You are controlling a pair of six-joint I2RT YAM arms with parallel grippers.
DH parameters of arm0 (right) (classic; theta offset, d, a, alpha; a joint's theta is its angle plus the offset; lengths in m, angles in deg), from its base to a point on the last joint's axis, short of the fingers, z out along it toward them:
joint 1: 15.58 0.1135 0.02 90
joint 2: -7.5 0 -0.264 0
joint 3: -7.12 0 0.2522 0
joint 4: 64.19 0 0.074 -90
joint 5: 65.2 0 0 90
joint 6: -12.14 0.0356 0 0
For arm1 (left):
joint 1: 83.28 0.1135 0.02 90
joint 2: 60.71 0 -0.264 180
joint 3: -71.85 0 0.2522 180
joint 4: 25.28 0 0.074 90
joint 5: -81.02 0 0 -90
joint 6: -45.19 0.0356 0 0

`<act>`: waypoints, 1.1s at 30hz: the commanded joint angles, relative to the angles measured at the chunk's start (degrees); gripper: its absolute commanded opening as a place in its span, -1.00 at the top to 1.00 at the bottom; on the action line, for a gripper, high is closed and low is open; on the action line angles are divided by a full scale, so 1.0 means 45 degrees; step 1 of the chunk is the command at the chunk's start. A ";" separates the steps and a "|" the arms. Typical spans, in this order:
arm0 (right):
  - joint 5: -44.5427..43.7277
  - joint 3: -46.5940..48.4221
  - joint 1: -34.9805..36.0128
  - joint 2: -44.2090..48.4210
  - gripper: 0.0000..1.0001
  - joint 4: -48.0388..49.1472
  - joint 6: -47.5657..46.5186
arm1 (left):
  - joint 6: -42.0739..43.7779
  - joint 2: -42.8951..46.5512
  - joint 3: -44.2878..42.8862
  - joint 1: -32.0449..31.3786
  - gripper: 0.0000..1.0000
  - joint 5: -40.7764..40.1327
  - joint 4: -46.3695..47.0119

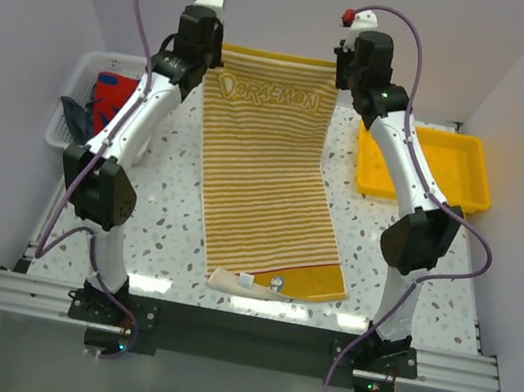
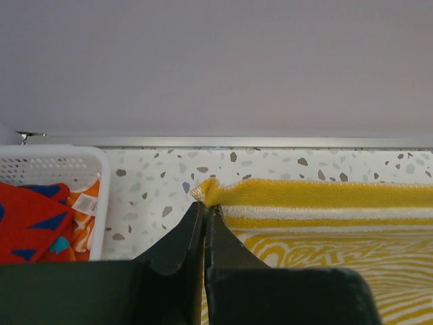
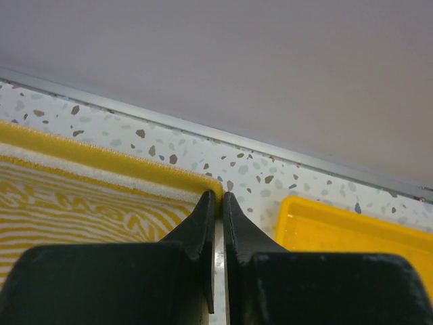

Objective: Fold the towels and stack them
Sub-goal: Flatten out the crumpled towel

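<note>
Two grippers, jaws closed, each pinch a far corner of the yellow-and-white striped towel: the left gripper grips the far-left corner, the right gripper the far-right. The towel's far edge is raised off the speckled table; its near end lies close to the table's near edge. At left, a white mesh basket contains a red-and-blue towel; at right sits a yellow tray.

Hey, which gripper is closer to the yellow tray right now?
The right one. The right gripper pinches a far corner of the striped towel beside the yellow tray; the left gripper holds the other far corner, by the white basket.
</note>
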 commanded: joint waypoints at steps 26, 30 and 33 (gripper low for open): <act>0.1264 -0.3790 -0.0227 -0.1705 1.00 0.1744 0.0553 | -0.0535 -0.2235 0.3779 0.0419 1.00 0.0699 0.2027; 0.1556 -0.3829 -0.0227 -0.1979 1.00 0.1179 0.0866 | -0.1198 -0.2158 0.4480 0.0419 1.00 0.1208 0.1793; 0.1596 -0.4354 -0.0227 -0.1708 1.00 0.0787 0.0866 | -0.1746 -0.1534 0.5378 0.0419 0.98 0.1404 0.1675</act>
